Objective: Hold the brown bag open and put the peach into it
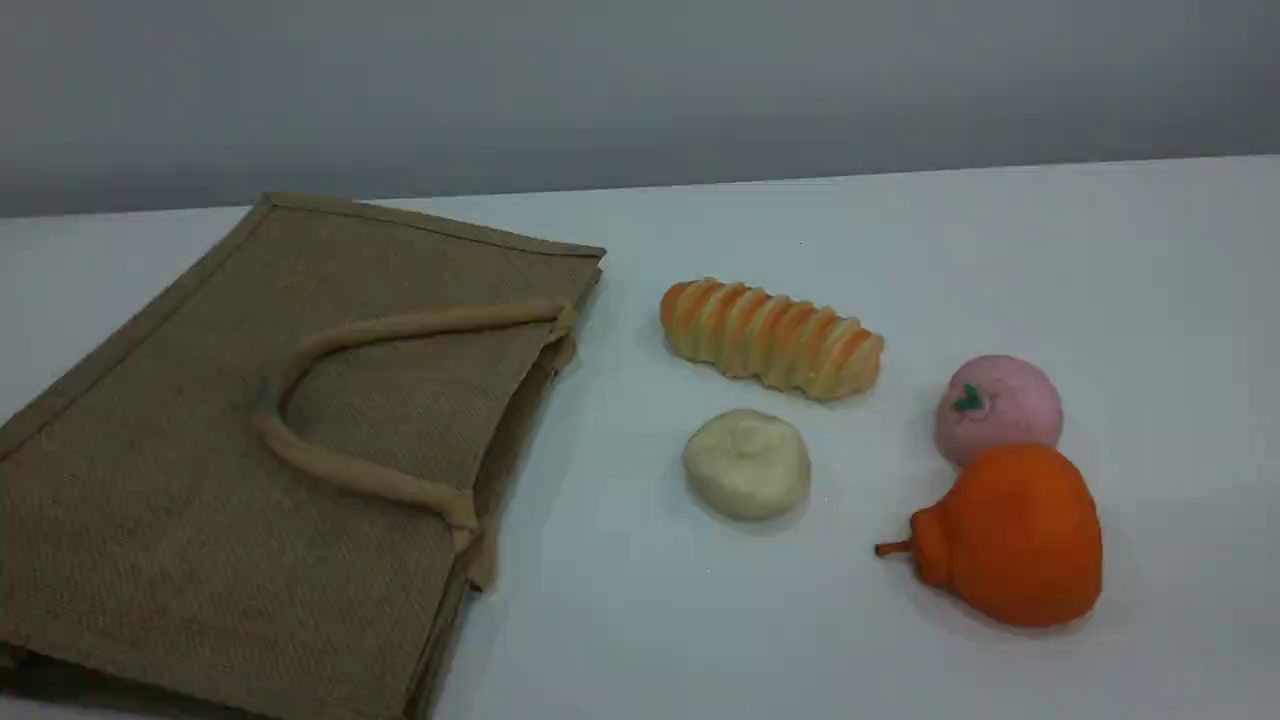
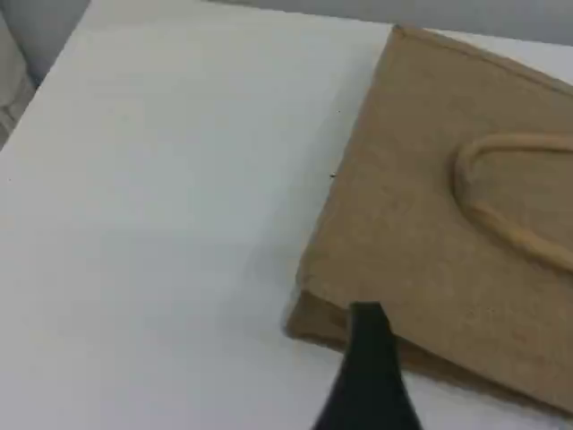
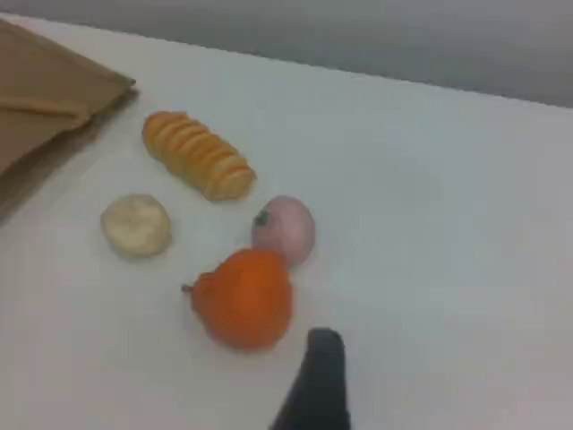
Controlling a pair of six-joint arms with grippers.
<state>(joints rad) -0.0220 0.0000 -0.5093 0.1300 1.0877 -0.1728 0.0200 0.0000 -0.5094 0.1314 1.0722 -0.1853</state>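
Note:
The brown bag (image 1: 200, 480) lies flat and closed on the left of the table. One beige handle (image 1: 400, 325) rests on top of it, and its mouth edge faces the foods. The pale pink peach (image 1: 998, 405) sits at the right, touching the orange pear in front of it. No arm shows in the scene view. In the left wrist view one dark fingertip (image 2: 367, 327) hovers over the near corner of the bag (image 2: 421, 224), holding nothing. The right wrist view has its fingertip (image 3: 324, 349) just right of the pear and short of the peach (image 3: 285, 228), also empty.
An orange pear-shaped fruit (image 1: 1010, 535) lies in front of the peach. A cream bun (image 1: 747, 464) and a striped bread roll (image 1: 770, 338) sit between the bag and the peach. The white table (image 1: 1150, 300) ends at a grey wall behind.

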